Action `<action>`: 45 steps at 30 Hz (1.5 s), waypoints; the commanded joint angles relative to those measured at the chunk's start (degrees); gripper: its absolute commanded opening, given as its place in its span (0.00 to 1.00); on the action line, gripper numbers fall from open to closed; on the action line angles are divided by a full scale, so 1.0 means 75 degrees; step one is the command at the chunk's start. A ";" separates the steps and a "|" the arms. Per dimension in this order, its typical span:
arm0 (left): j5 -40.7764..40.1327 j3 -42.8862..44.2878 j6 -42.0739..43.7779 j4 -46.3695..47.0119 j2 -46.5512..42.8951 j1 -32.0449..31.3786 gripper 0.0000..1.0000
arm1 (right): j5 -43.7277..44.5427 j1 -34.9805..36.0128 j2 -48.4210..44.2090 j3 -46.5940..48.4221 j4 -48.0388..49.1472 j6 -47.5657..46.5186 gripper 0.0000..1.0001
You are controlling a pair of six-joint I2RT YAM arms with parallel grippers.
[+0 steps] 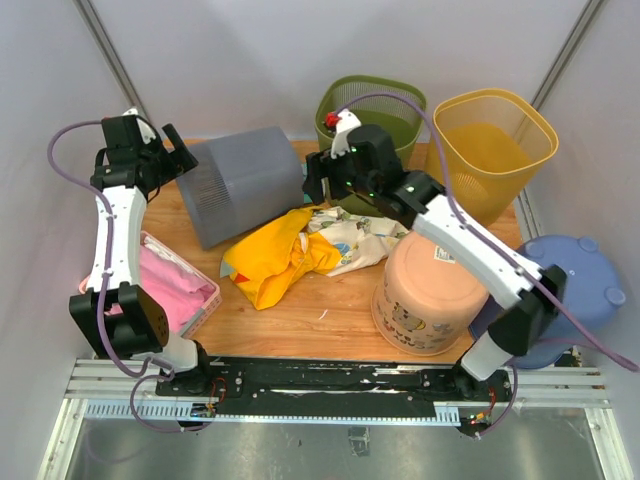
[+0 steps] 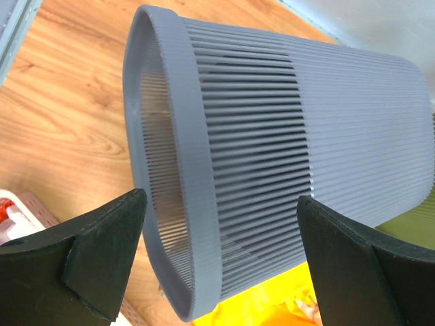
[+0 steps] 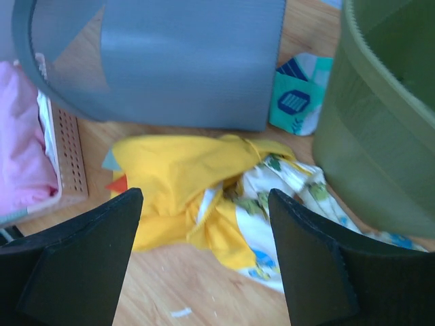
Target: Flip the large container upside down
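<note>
The large grey slatted container (image 1: 245, 180) lies on its side at the back of the table, its open mouth facing front left. It fills the left wrist view (image 2: 272, 122), rim to the left, and shows at the top of the right wrist view (image 3: 170, 61). My left gripper (image 1: 183, 160) is open and empty next to the container's rim, its jaws (image 2: 221, 227) spread wide either side of the rim without touching. My right gripper (image 1: 315, 185) is open and empty by the container's base end, above the cloths (image 3: 204, 224).
A yellow cloth (image 1: 280, 255) and a patterned cloth (image 1: 355, 240) lie mid-table. A green basket (image 1: 375, 110) and a yellow basket (image 1: 495, 145) stand at the back right. An upturned peach bucket (image 1: 430, 295) and a blue tub (image 1: 585, 285) are at right. A pink crate (image 1: 175, 285) sits at left.
</note>
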 commanded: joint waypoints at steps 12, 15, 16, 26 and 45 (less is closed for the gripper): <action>-0.0060 -0.1077 -0.0245 0.0313 -0.1020 0.0019 0.82 | -0.0392 -0.0564 0.3094 0.1146 0.3731 0.2015 0.81; -0.0262 -0.1132 -0.0258 0.0301 -0.1041 0.0020 0.74 | -0.0183 -0.0651 0.3461 0.1361 0.3701 0.2178 0.81; -0.0300 -0.1173 -0.0259 0.0317 -0.1052 0.0019 0.72 | -0.0135 -0.0693 0.3589 0.1424 0.3710 0.2228 0.81; -0.0332 -0.1178 -0.0299 0.0247 -0.0951 0.0026 0.78 | -0.0128 -0.1207 0.4298 0.1846 0.3859 0.2457 0.81; -0.0792 -0.1964 -0.0408 0.0882 -0.1616 0.0026 0.79 | -0.2211 -0.1271 0.5341 0.2855 0.4153 0.3345 0.82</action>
